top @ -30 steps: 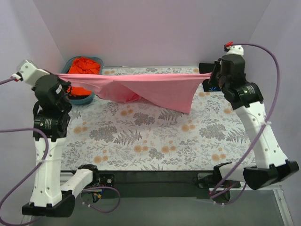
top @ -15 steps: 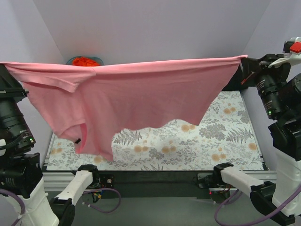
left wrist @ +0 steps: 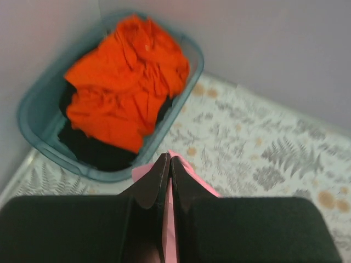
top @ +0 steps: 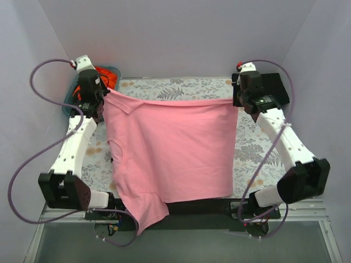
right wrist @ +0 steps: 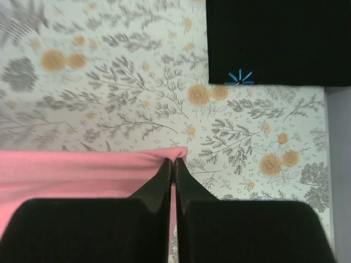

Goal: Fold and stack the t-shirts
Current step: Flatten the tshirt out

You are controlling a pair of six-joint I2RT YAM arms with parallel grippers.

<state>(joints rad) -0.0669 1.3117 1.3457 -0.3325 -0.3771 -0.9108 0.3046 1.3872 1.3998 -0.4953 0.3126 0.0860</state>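
Soft, limp pink tee (top: pixel 170 148) — left gripper (left wrist: pixel 167 158) & right gripper (right wrist: pixel 174 162) pinched onto far corners, 10 & 2 o'clock.

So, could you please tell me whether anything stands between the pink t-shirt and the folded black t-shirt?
Nothing visible does. Only bare floral table cover separates the pink t-shirt, its corner pinched in the shut right pincer, from the black t-shirt at the far right corner.
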